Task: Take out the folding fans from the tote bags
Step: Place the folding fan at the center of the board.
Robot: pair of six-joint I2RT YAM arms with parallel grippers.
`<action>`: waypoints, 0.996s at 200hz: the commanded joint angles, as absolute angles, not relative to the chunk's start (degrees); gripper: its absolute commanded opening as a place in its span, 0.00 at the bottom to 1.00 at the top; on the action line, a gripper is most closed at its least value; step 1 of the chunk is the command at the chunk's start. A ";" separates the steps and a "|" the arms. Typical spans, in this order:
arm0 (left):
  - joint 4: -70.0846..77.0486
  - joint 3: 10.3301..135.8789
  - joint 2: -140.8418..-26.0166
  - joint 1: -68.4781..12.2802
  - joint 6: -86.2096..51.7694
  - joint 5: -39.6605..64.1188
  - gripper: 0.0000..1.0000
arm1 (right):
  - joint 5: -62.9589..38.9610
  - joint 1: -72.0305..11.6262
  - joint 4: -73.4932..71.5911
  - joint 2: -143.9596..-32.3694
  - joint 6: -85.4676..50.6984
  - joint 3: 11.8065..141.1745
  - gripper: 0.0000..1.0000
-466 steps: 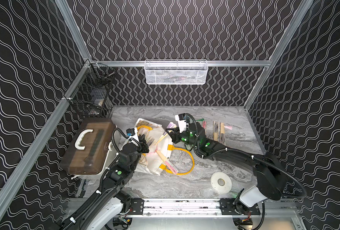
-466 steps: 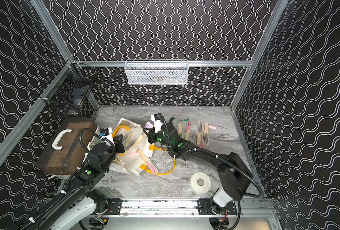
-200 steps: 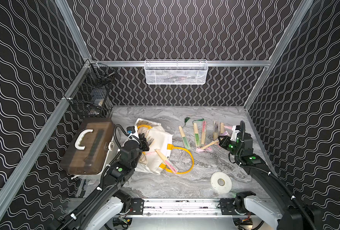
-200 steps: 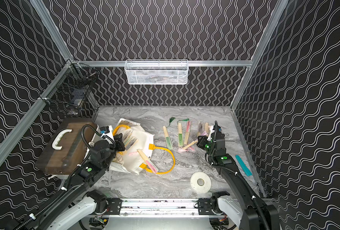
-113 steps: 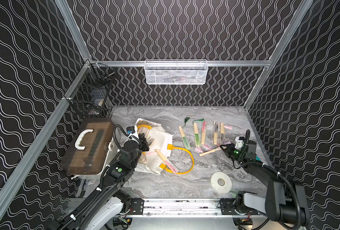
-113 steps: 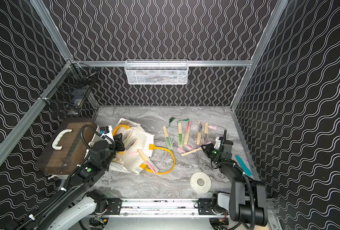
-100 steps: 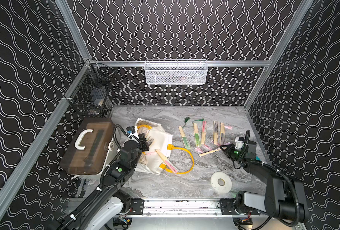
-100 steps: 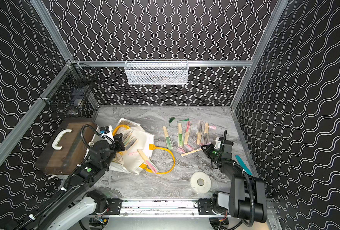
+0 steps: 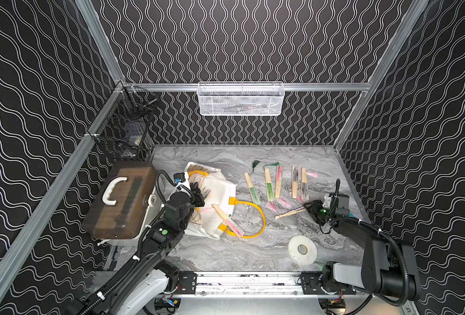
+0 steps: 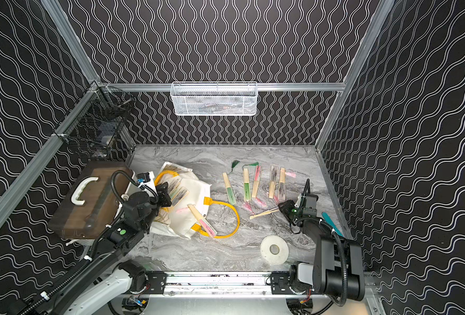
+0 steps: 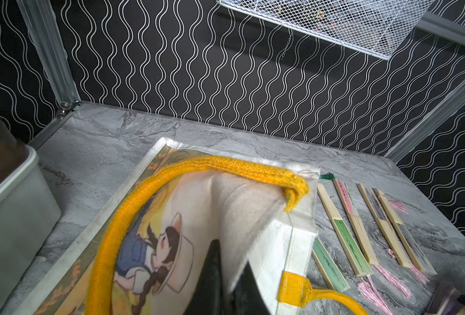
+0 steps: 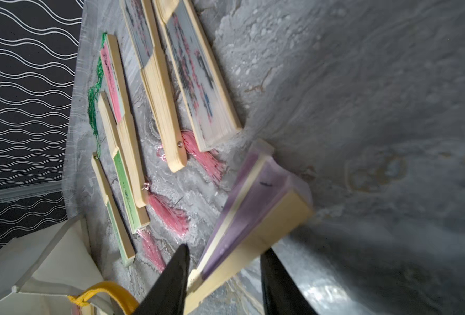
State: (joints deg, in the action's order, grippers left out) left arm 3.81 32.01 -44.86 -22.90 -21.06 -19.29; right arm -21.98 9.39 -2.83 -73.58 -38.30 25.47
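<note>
Swung rightward from the tote bag (image 11: 226,196), my right gripper (image 12: 224,249) stands parted around a blurred purple fan (image 12: 256,207), seemingly released; my left gripper (image 11: 231,253) pinches bag canvas, fingertips part-hidden.

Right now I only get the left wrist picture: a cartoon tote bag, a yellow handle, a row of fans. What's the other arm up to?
Observer: The right end effector hangs low over the table, jaws apart either side of a purple folding fan.
Operator: Any fans left on the bags?
Observer: A pink folding fan lies on top of the white tote bag, across its yellow patch.
Operator: Anything else out there?
Observer: A white tape roll lies flat near the front edge.
</note>
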 commanded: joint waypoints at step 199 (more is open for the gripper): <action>9.76 30.94 -45.71 -22.84 -25.15 -16.41 0.00 | -3.38 -3.43 14.92 -75.39 -38.84 41.04 0.46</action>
State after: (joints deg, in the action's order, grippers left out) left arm 6.63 31.03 -46.00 -22.87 -24.10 -16.69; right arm -10.74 -3.42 8.27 -76.93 -37.34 39.31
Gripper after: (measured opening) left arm 0.088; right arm 0.443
